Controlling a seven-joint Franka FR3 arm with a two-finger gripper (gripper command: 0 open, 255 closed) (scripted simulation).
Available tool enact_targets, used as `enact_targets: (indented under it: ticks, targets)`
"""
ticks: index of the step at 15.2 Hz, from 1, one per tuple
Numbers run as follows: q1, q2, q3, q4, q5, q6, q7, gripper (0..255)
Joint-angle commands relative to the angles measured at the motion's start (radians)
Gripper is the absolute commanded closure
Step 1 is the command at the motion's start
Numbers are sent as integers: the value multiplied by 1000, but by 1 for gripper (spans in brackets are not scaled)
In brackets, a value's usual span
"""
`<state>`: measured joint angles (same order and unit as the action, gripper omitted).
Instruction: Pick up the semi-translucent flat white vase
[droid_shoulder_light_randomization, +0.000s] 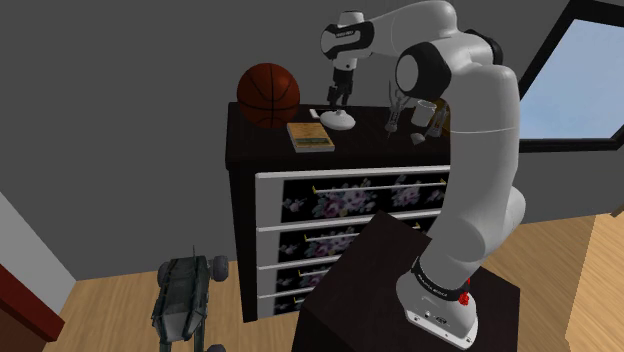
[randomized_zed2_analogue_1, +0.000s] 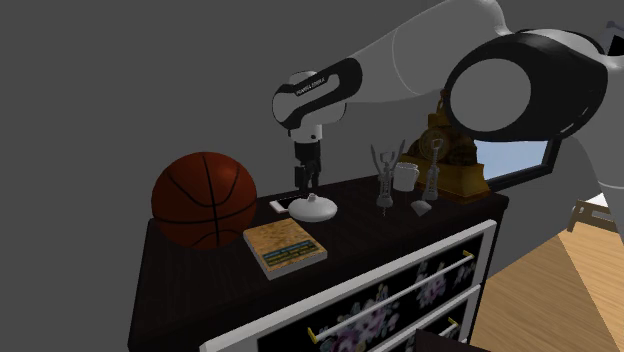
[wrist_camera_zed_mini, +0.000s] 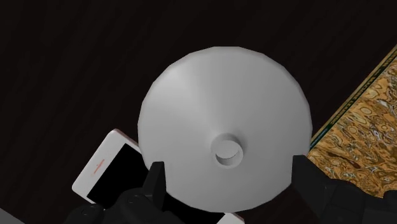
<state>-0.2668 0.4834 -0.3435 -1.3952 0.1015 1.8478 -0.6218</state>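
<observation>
The vase (droid_shoulder_light_randomization: 341, 121) (randomized_zed2_analogue_1: 315, 209) is a flat, round white disc with a short narrow neck, standing on the dark dresser top (droid_shoulder_light_randomization: 252, 140) (randomized_zed2_analogue_1: 185, 270). In the wrist view the vase (wrist_camera_zed_mini: 216, 108) lies right below me, its small mouth between and just ahead of my fingers. My black gripper (droid_shoulder_light_randomization: 339, 96) (randomized_zed2_analogue_1: 304, 180) (wrist_camera_zed_mini: 230, 175) hangs straight above the neck, open. Its fingers (wrist_camera_zed_mini: 156, 181) stand wide apart over the disc's rim and touch nothing.
A white phone (wrist_camera_zed_mini: 102, 168) (randomized_zed2_analogue_1: 281, 205) lies partly under the vase's edge. A patterned book (droid_shoulder_light_randomization: 310, 136) (randomized_zed2_analogue_1: 285, 247) lies close beside it and a basketball (droid_shoulder_light_randomization: 268, 95) (randomized_zed2_analogue_1: 205, 198) beyond that. Corkscrews (randomized_zed2_analogue_1: 385, 180), a mug (randomized_zed2_analogue_1: 405, 175) and a brown ornament (randomized_zed2_analogue_1: 455, 160) stand on the other side.
</observation>
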Motion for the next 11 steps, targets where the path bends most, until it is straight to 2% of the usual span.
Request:
enact_targets:
  ticks: [1,11]
  targets:
    - [0,2,0,-2,1,5,0,255]
    - [-1,0,0,8,0,-8,0,255]
